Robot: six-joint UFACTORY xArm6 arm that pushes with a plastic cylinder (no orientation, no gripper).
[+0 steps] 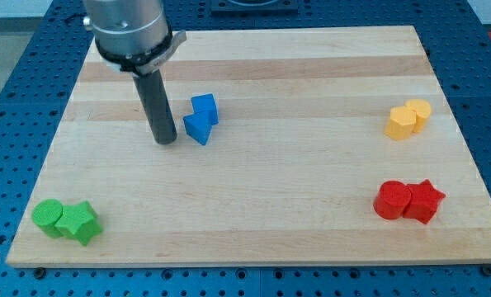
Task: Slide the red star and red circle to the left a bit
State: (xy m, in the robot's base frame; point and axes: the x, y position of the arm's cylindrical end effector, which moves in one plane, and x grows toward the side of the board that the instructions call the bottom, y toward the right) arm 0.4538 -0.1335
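**Status: red pair not yet engaged**

The wooden board [253, 206] lies open across its middle. My tip [166, 142], a bare rod with no jaws to open or close, rests just left of the two blue blocks [200, 119]. The red circle [391, 200] and red star [424, 200] touch each other near the lower right edge, well apart from the tip. Judged from this, the push remains undone. Room to their left is ample; the right edge is close.

- We see my tip [165, 141] just left of the two touching blue blocks [200, 119], which block its way rightward.
- We find open board [295, 190] from there to the red circle [390, 200] and red star [424, 200] (touching each other).
- The yellow blocks [408, 119] sit above, well apart.
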